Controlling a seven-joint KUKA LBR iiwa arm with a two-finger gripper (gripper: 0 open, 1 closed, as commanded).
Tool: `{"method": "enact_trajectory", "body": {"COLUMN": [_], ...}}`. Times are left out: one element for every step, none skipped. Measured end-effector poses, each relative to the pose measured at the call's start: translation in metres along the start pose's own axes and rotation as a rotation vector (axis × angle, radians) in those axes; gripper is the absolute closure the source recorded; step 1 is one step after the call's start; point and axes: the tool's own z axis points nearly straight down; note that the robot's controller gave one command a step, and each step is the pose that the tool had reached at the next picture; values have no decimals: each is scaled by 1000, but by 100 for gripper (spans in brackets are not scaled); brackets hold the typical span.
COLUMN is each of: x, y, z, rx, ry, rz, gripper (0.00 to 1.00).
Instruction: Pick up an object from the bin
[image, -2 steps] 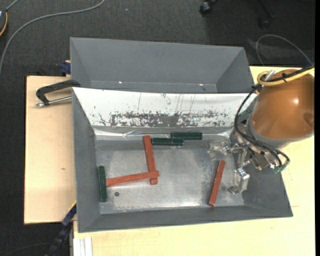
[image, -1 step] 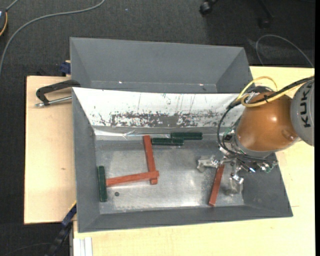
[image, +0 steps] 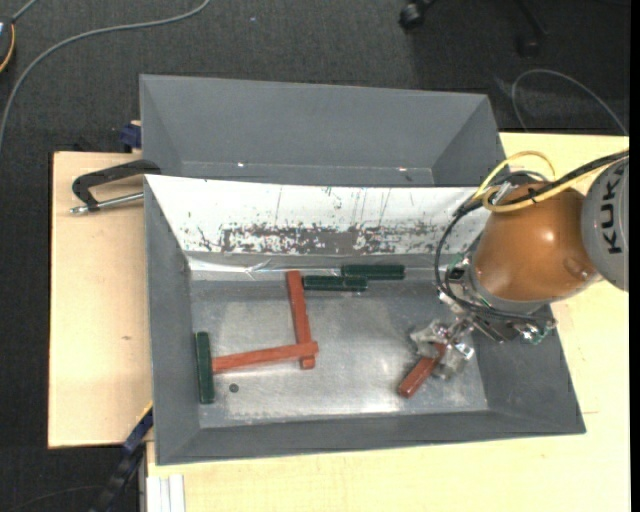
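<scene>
**Red-brown block (image: 413, 380) lies at the gripper's tip in the bin's front right corner**

The gripper (image: 443, 350) is low over the scuffed grey metal floor of the bin (image: 360, 335). Its tip is at the upper right end of the block, which lies near the front wall. Further left on the same floor, two red sticks (image: 297, 312) meet in an L. A dark green stick (image: 204, 367) lies just beyond the L's left end, near the left wall. Two more green sticks (image: 355, 276) lie end to end along the foot of the back slope, which is bright and speckled with dark scratches. A small dark speck (image: 234, 389) sits below the L. Past the bin's tall back wall there is a dark floor (image: 300, 40).

Whether the jaws are wide, narrow or closed on the block cannot be told, because the metal parts there blur together and cover the block's upper end. The orange cover (image: 525, 250) and a bundle of cables (image: 455, 265) hide the bin's right wall behind them.

The block is short, straight and reddish-brown. It lies flat and runs diagonally from lower left to upper right. It is much shorter than the red sticks and lies well apart from them.
</scene>
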Motion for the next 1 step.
{"method": "enact_trajectory", "body": {"x": [6], "y": [3], "z": [-205], "rx": [11], "ry": [-5], "rz": [-431], "gripper": [100]}}
